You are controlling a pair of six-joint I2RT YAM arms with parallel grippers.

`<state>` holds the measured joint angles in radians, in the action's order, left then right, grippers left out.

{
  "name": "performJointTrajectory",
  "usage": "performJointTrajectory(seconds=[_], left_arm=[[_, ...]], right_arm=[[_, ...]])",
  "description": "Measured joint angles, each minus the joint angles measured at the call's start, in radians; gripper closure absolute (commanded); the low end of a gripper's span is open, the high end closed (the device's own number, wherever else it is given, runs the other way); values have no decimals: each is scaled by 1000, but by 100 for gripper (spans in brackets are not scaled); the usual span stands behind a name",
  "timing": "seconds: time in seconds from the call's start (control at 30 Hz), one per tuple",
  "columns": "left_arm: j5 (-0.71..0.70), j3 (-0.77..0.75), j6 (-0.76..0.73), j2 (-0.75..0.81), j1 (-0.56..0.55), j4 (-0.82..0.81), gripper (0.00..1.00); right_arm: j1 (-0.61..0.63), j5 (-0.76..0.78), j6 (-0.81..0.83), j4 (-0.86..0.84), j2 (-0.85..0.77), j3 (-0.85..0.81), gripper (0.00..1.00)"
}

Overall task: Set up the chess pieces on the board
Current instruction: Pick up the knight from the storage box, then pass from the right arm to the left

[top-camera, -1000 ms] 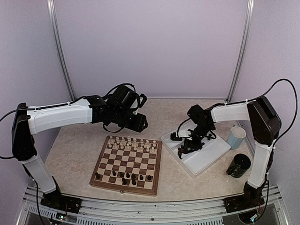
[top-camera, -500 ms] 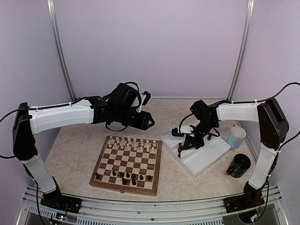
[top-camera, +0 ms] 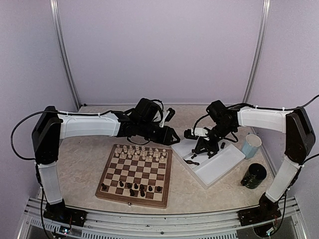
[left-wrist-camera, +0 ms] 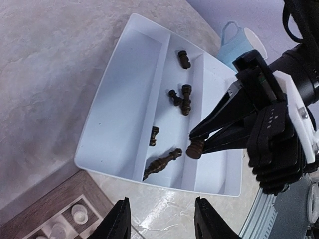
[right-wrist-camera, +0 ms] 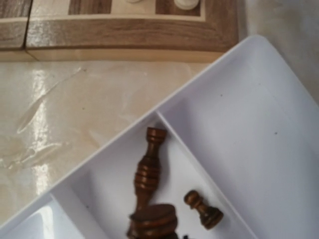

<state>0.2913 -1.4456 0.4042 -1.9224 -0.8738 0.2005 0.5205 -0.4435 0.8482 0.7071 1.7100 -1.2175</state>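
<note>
The board (top-camera: 133, 172) has cream pieces (top-camera: 139, 152) along its far rows and dark pieces (top-camera: 132, 188) along the near rows. More dark pieces (left-wrist-camera: 182, 98) lie in the white tray (top-camera: 222, 167). My right gripper (top-camera: 199, 148) hangs over the tray, shut on a dark piece (left-wrist-camera: 195, 148); that piece's round base (right-wrist-camera: 152, 219) fills the bottom of the right wrist view. Below it lie a long dark piece (right-wrist-camera: 148, 167) and a dark pawn (right-wrist-camera: 204, 209). My left gripper (top-camera: 171, 134) is open and empty, above the table between the board's far right corner and the tray.
A light blue cup (top-camera: 251, 145) stands right of the tray and a black cup (top-camera: 255, 175) nearer the front. The board's wooden rim (right-wrist-camera: 124, 35) lies close to the tray's left corner. The two grippers are close together over the tray's left end.
My left arm has swung right, from behind the board to the tray's near-left corner. My right gripper has moved up over the tray with a dark piece in it.
</note>
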Motion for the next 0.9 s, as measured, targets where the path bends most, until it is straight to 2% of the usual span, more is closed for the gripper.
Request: performJointTrajectory(seconds=[0.23, 0.53, 0.9], left_arm=[[92, -70, 19, -101, -11, -56, 58], [185, -80, 55, -155, -26, -123, 59], [260, -83, 98, -180, -26, -219, 71]], right_arm=[[-18, -32, -6, -2, 0, 5, 87], [-44, -128, -27, -2, -26, -2, 85], [-44, -226, -34, 4, -29, -33, 85]])
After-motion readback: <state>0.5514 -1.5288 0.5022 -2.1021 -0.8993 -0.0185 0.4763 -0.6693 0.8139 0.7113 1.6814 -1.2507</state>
